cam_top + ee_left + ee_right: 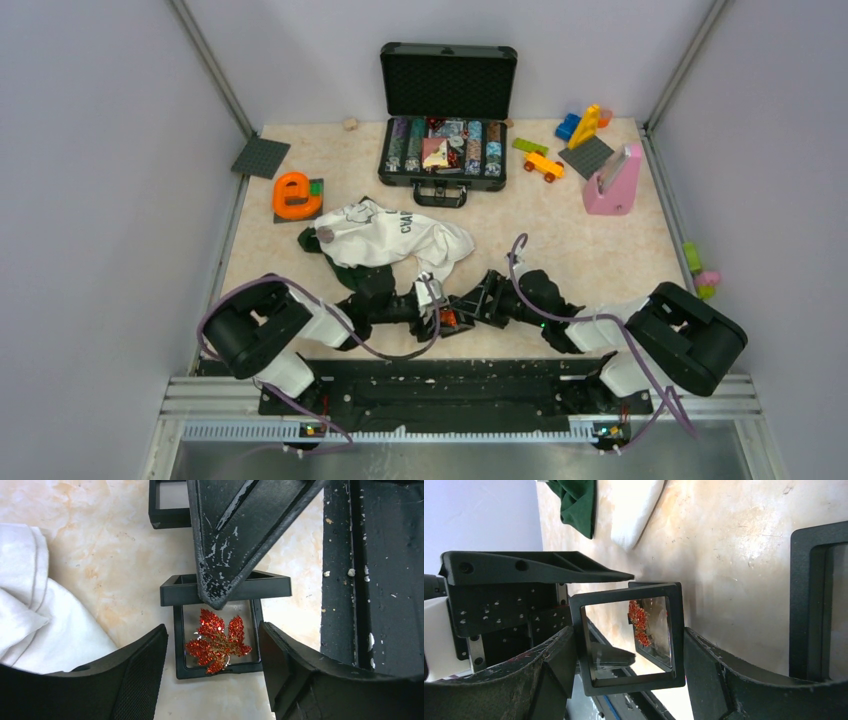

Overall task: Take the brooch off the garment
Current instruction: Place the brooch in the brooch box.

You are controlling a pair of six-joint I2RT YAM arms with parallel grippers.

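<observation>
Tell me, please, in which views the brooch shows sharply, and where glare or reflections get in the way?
Left wrist: the brooch is sharp and evenly lit inside its black frame. Top external: it is only an orange speck, too small for detail. Right wrist: it shows small through the clear lid, which carries reflections, and bright glare washes the table.

Pale lilac walls [90, 150] with metal corner posts [215, 70] enclose a beige marbled tabletop [600, 250].

From above the brooch [448, 319] is a shapeless orange speck, and at nine o'clock the left wrist view's edge cuts the garment [40, 625].
</observation>
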